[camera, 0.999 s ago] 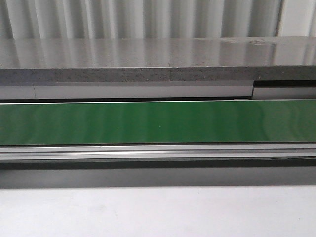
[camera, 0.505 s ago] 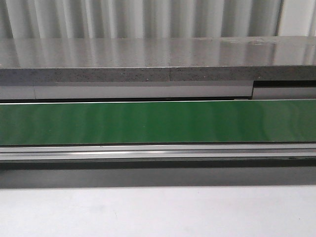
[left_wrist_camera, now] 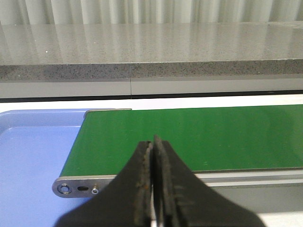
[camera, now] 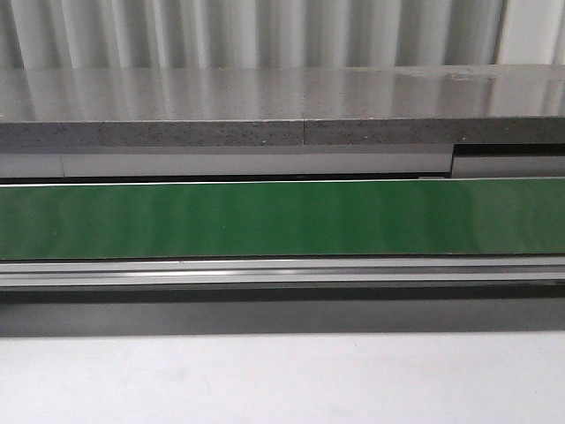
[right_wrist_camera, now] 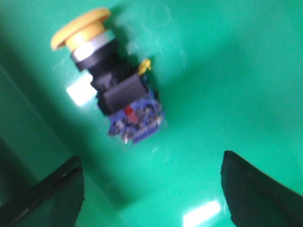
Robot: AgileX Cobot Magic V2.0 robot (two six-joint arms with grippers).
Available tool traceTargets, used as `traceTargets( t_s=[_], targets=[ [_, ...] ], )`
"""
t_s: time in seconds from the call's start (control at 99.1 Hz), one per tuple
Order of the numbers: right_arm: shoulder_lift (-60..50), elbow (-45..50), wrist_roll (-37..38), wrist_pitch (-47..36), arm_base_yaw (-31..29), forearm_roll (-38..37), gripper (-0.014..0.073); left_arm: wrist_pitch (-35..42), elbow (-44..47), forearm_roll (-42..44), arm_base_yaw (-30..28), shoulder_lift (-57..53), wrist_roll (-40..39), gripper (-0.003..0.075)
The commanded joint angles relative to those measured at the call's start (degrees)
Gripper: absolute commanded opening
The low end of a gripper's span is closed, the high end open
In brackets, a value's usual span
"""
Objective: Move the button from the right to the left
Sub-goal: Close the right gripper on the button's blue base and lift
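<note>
Button [right_wrist_camera: 108,80]: yellow mushroom cap, black collar, blue contact block; lies on its side on a green surface [right_wrist_camera: 227,85], blurred, apart from both fingers of the right gripper [right_wrist_camera: 151,189], whose jaws stand wide with nothing between them. Left gripper [left_wrist_camera: 153,156]: fingers pressed together, holding nothing, above the end of the green conveyor belt [left_wrist_camera: 199,137]. Blue tray [left_wrist_camera: 28,161]: beside that belt end; its visible part holds nothing. Front view: belt [camera: 282,219] and grey counter [camera: 265,106] only.

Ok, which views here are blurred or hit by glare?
Right wrist view: motion-blurred, the button smeared, with white glare patches on the green surface. Front view: fairly sharp, soft reflections on the grey counter. Left wrist view: belt sharp, the near left gripper soft.
</note>
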State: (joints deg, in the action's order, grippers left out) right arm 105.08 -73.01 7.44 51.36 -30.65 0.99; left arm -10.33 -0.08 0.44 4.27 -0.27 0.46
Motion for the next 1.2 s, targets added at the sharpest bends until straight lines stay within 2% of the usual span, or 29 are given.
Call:
traceTargets(
  t_s=[0.0, 0.262, 0.343, 0.434, 0.454, 0.555, 0.565, 0.616, 0.666, 1.03, 1.191],
  targets=[
    [0.0, -3.5, -1.5, -1.4, -0.3, -0.3, 0.0591, 4.8, 1.5, 0.0, -0.1, -2.0, -0.5, -0.002],
    [7.0, -8.9, -8.0, -1.3, -0.3, 0.6, 0.0588, 4.8, 1.5, 0.0, -0.1, -2.0, -0.5, -0.002],
    [8.3, -9.8, -11.1, -1.0, -0.3, 1.0, 0.0535, 4.8, 1.5, 0.0, -0.1, -2.0, -0.5, -0.002],
    [9.3, -9.9, -14.7, -0.9, -0.3, 2.1, 0.0388, 4.8, 1.5, 0.0, -0.1, -2.0, -0.5, -0.002],
    [9.3, -9.9, -15.2, -1.1, -0.3, 2.5, 0.0325, 4.8, 1.5, 0.0, -0.1, -2.0, -0.5, -0.002],
    [9.2, -9.9, -15.5, -2.0, -0.3, 3.5, 0.0114, 4.8, 1.5, 0.0, -0.1, -2.0, -0.5, -0.002],
    [9.1, -9.9, -15.6, -2.2, -0.3, 3.5, 0.0072, 4.8, 1.5, 0.0, -0.1, -2.0, -0.5, -0.002],
    [9.0, -10.0, -15.6, -2.4, -0.3, 3.5, -0.0002, 4.8, 1.5, 0.0, -0.1, -2.0, -0.5, -0.002],
    [8.8, -10.0, -15.6, -2.4, -0.3, 3.5, -0.0041, 4.8, 1.5, 0.0, -0.1, -2.0, -0.5, -0.002],
    [-0.5, -10.0, -15.6, -2.1, -0.1, 4.8, -0.0046, 4.8, 1.5, 0.0, -0.1, -2.0, -0.5, -0.002],
    [-7.5, -10.0, -15.6, -0.4, 3.0, 6.1, -0.0046, 4.8, 1.5, 0.0, -0.1, -2.0, -0.5, -0.002]
  ],
)
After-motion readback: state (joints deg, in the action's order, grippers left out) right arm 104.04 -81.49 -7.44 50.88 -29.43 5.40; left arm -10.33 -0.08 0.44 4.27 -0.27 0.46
